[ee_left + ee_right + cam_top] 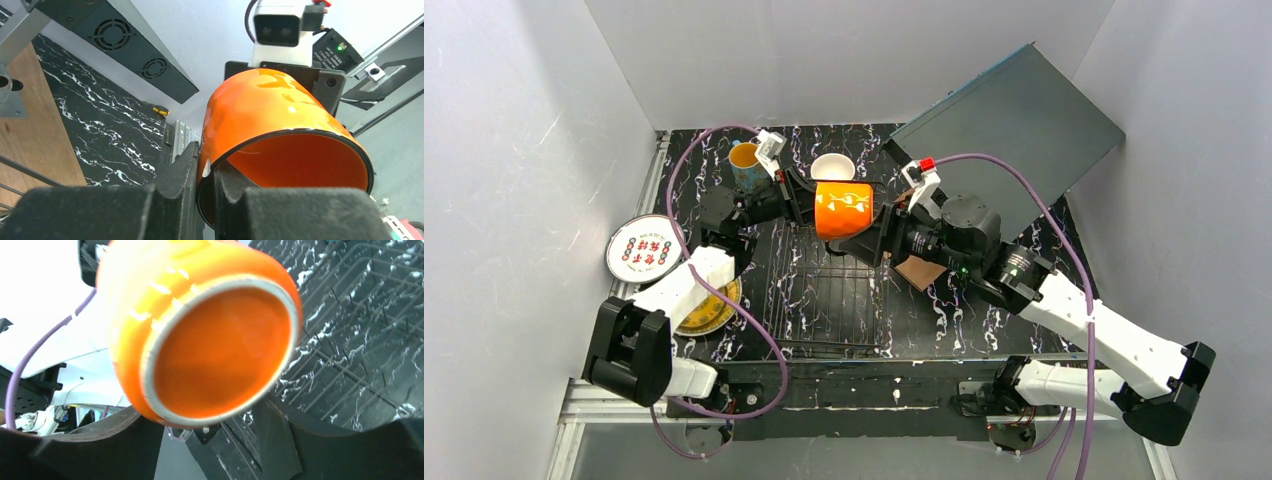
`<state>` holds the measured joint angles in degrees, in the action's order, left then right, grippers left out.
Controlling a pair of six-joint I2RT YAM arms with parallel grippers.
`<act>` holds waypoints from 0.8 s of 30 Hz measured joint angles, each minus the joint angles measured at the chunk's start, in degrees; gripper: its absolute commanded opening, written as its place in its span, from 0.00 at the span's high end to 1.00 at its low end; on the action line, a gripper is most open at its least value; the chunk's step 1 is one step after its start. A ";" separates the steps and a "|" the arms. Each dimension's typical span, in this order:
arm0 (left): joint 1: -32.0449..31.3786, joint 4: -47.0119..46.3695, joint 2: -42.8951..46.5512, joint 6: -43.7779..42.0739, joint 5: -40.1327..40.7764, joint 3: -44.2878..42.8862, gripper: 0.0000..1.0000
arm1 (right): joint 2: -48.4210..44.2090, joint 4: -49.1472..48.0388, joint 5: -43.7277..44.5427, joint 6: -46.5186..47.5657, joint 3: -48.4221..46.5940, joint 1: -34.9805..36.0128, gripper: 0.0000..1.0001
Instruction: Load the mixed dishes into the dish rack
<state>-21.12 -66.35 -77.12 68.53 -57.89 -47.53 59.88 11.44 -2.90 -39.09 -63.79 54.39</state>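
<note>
Left hand [207, 170], pressed together on the rim of the orange mug [842, 208], one finger inside the mouth and one outside. The mug is carried on its side in the air over the far end of the dish rack [824, 290], with its mouth toward the left hand and its base toward the right.

From the left of the overhead view:
- A white plate [644, 248] with coloured marks lies at the left edge of the black marbled counter [959, 310].
- A yellow plate [711, 310] lies just nearer, partly under the left arm.
- A blue mug [744, 162] with a yellow inside stands upright at the far left.
- A white-and-tan bowl [832, 166] sits just beyond the orange mug.
- The wire rack at centre holds no dishes.

The right hand [876, 232] is spread, its fingers standing either side of the mug's base. Whether they touch the base cannot be told.

A wooden board [919, 272] lies under the right wrist. A grey panel [1014, 115] slants at the far right.
</note>
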 measured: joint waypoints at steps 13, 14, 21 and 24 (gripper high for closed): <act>-0.48 -7.63 -0.28 1.95 9.57 6.23 1.00 | 3.74 -15.52 -4.02 -4.76 5.42 -0.74 0.40; -0.50 -7.87 -0.20 1.84 10.49 6.60 1.00 | 4.22 -16.17 -4.17 -5.01 5.42 -0.79 0.43; -0.74 -6.36 1.57 1.70 14.58 6.95 1.00 | 4.63 -18.45 -3.30 -4.83 5.53 -1.18 0.96; -0.81 -0.96 3.34 -0.72 15.47 5.77 0.84 | 4.63 -18.82 -2.38 -5.86 5.53 -1.51 0.99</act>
<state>-21.93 -67.31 -73.78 67.81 -42.41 -41.76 64.51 -7.38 -5.28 -44.95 -58.26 52.88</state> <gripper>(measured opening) 0.098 0.248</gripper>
